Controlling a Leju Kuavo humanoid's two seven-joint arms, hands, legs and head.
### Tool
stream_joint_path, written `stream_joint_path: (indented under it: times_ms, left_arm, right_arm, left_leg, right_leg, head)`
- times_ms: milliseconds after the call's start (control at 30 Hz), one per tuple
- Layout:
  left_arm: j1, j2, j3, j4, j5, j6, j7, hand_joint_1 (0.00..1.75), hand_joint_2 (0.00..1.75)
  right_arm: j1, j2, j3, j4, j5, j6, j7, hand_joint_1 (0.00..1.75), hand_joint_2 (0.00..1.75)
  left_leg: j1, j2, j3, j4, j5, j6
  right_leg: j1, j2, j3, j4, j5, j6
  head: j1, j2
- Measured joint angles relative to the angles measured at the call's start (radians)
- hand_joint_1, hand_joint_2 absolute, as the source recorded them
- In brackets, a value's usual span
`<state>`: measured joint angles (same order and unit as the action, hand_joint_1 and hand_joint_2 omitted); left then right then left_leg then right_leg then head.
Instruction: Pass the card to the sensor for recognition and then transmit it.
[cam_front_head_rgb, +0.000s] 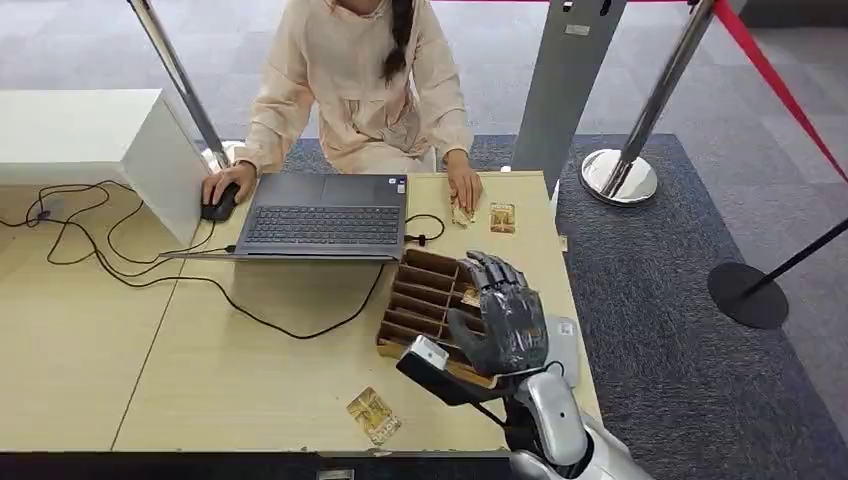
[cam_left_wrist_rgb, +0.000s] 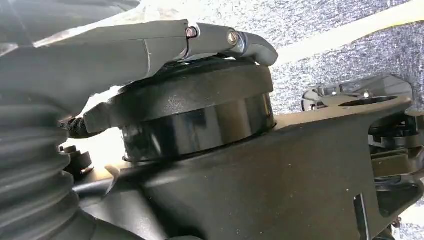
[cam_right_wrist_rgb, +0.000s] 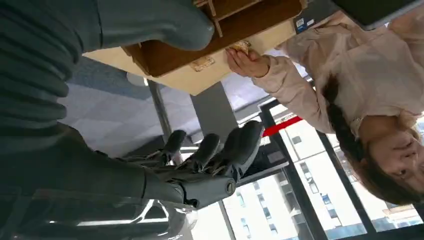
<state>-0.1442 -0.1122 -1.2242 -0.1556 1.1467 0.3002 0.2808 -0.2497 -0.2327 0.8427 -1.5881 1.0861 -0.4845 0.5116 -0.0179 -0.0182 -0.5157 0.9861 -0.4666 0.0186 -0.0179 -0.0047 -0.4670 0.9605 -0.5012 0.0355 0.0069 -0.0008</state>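
Note:
My right hand (cam_front_head_rgb: 503, 316) hovers above the right end of a wooden slotted card box (cam_front_head_rgb: 418, 297), fingers spread and slightly curled, holding nothing; a card (cam_front_head_rgb: 470, 296) stands in one slot just beside it. In the right wrist view the hand (cam_right_wrist_rgb: 200, 160) has its thumb apart from the fingers and an empty palm, with the box (cam_right_wrist_rgb: 200, 45) beyond it. One card (cam_front_head_rgb: 372, 413) lies near the table's front edge. Another card (cam_front_head_rgb: 502, 217) lies by the person's hand (cam_front_head_rgb: 463, 188), which rests on a third card (cam_front_head_rgb: 460, 213). A flat grey device (cam_front_head_rgb: 565, 345) lies right of the box. My left hand (cam_left_wrist_rgb: 220, 40) hangs by my body, a finger of it in view.
A person sits at the far side with a laptop (cam_front_head_rgb: 325, 215) and a mouse (cam_front_head_rgb: 218, 205). Black cables (cam_front_head_rgb: 120, 260) trail across the left of the table. A white box (cam_front_head_rgb: 100, 140) stands at the back left. Stanchion bases (cam_front_head_rgb: 618, 175) and a grey pillar (cam_front_head_rgb: 565, 90) stand on the carpet.

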Motion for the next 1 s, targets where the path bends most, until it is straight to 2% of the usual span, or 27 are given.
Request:
stream_joint_path:
  times_ms: [67, 100, 667, 1000]
  left_arm:
    - [0.0, 0.0, 0.0, 0.0, 0.0, 0.0, 0.0, 0.0, 1.75]
    - [0.0, 0.0, 0.0, 0.0, 0.0, 0.0, 0.0, 0.0, 1.75]
    - [-0.002, 0.0, 0.0, 0.0, -0.012, -0.003, 0.008, 0.0, 1.75]
    - [-0.002, 0.0, 0.0, 0.0, -0.013, -0.004, 0.008, 0.0, 1.75]
  right_arm:
    - [0.0, 0.004, 0.001, 0.011, -0.004, 0.0, -0.002, 0.65, 1.75]
    - [0.0, 0.006, 0.002, 0.017, -0.006, 0.0, -0.003, 0.63, 1.75]
    - [-0.021, 0.045, 0.024, 0.098, -0.037, 0.001, -0.021, 0.65, 1.75]
    - [-0.03, 0.048, 0.026, 0.12, -0.042, 0.002, -0.019, 0.65, 1.75]
  left_leg:
    - [0.0, 0.0, 0.0, 0.0, 0.0, 0.0]
    - [0.0, 0.0, 0.0, 0.0, 0.0, 0.0]
    - [0.0, 0.0, 0.0, 0.0, 0.0, 0.0]
    - [0.0, 0.0, 0.0, 0.0, 0.0, 0.0]
  right_leg:
    - [0.0, 0.0, 0.0, 0.0, 0.0, 0.0]
    - [0.0, 0.0, 0.0, 0.0, 0.0, 0.0]
    - [0.0, 0.0, 0.0, 0.0, 0.0, 0.0]
    - [0.0, 0.0, 0.0, 0.0, 0.0, 0.0]
  head:
    - [0.0, 0.0]
    - [0.0, 0.0]
    - [0.0, 0.0]
    - [0.0, 0.0]
